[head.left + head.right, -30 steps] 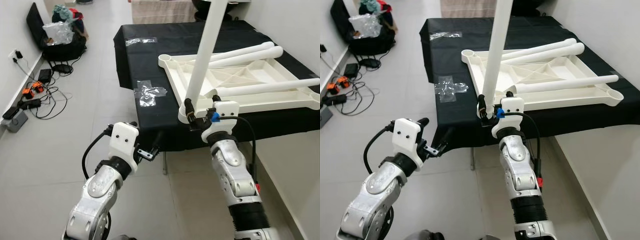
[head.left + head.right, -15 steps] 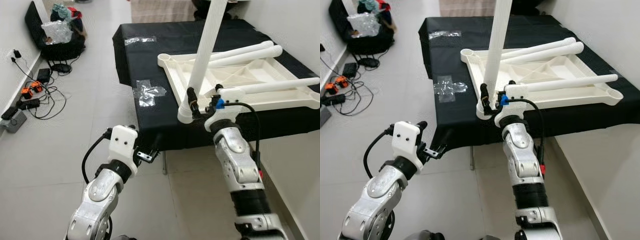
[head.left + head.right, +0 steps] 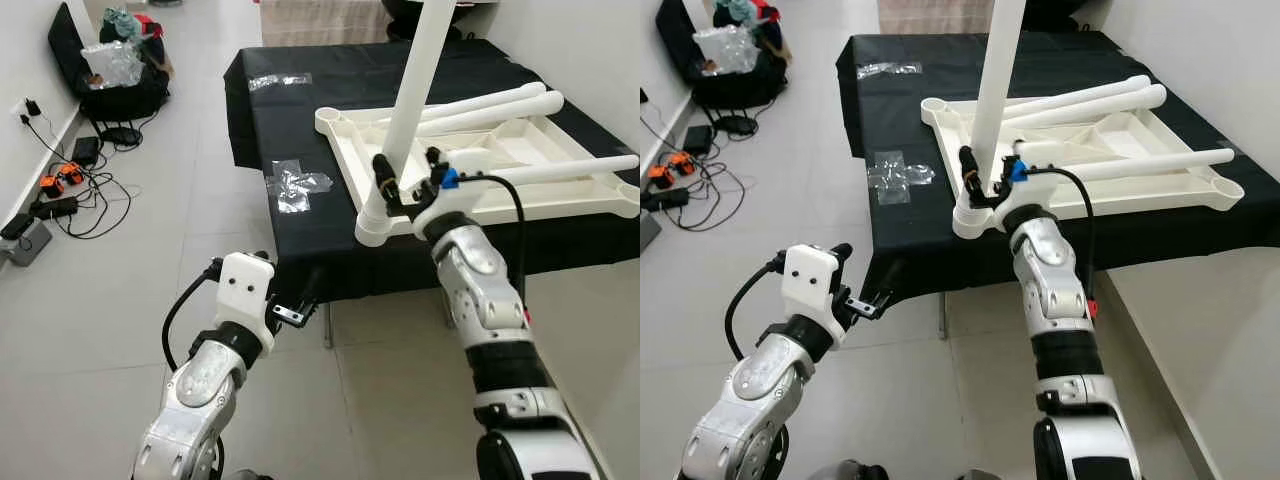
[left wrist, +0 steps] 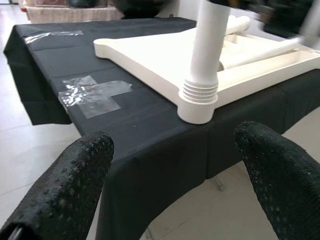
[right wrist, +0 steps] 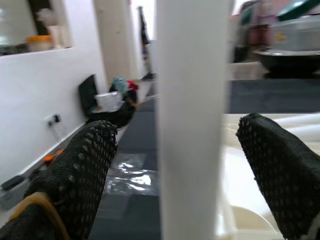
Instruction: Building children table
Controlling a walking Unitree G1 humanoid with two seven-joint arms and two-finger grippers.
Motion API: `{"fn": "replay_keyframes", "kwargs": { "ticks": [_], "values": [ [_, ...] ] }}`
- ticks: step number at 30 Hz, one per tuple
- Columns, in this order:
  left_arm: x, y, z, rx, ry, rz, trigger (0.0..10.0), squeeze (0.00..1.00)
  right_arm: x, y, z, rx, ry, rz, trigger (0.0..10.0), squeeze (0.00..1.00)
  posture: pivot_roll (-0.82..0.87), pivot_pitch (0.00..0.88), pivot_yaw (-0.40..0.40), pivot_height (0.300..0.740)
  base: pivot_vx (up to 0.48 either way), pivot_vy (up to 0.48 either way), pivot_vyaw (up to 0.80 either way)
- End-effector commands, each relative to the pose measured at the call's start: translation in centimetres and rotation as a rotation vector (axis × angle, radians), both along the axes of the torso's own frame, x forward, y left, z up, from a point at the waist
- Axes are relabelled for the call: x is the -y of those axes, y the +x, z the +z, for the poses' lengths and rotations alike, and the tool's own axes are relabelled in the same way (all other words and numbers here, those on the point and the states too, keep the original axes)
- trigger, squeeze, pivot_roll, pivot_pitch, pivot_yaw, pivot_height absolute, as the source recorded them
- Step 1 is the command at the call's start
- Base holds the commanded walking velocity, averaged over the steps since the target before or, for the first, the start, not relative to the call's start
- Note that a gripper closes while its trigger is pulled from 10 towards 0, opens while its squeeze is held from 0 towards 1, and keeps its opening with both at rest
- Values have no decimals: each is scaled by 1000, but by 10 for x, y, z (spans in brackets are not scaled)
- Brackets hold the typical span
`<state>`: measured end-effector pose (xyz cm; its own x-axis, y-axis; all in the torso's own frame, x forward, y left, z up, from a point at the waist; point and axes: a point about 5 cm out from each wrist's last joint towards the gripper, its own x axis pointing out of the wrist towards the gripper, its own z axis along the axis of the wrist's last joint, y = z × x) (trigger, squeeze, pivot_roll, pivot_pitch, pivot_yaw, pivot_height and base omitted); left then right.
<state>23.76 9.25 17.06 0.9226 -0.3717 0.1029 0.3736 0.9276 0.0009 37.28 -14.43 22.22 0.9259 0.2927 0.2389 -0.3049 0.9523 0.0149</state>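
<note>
A white children's tabletop [image 3: 500,150] lies upside down on a black-clothed table [image 3: 300,130]. One white leg [image 3: 415,90] stands upright in its near-left corner socket [image 4: 197,102]. Three loose legs [image 3: 490,105] lie across the tabletop. My right gripper [image 3: 405,180] is open with its fingers [image 5: 90,170] on either side of the upright leg, a little above the socket. The leg fills most of the gap between them. My left gripper [image 3: 300,300] hangs open and empty, low in front of the table's near-left corner.
Clear tape patches [image 3: 298,187] are stuck to the black cloth. Bags [image 3: 125,70] stand by the far left wall, and cables and chargers [image 3: 70,190] lie on the tile floor. A white wall runs along the right side. Open floor lies before the table.
My right gripper has risen from the socket's base up the leg and moved farther over the table. The left arm has hardly moved.
</note>
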Motion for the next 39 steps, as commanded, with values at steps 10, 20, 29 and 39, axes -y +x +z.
{"fn": "replay_keyframes", "kwargs": {
  "ticks": [10, 20, 29, 39],
  "values": [
    [3, -1, 1, 5, 4, -12, 10000, 0, -2, 25, 18, -9, 4, 71, 10000, 0, 18, 70, -78, 740, 0, 0, 0],
    [4, -4, 1, 5, 12, -17, 10000, 0, -1, 34, 12, -174, -31, 359, 10000, 0, 41, 64, -94, 740, 0, 0, 0],
    [5, -4, 1, 5, 16, -21, 10000, 0, -2, 39, 11, -176, -122, 313, 0, 0, 42, 63, -95, 740, 0, 0, 0],
    [5, -4, 1, 5, 20, -16, 10000, 0, -11, 41, 13, -148, -113, 275, 0, 0, 48, 61, -96, 740, 0, 0, 0]
  ]
}}
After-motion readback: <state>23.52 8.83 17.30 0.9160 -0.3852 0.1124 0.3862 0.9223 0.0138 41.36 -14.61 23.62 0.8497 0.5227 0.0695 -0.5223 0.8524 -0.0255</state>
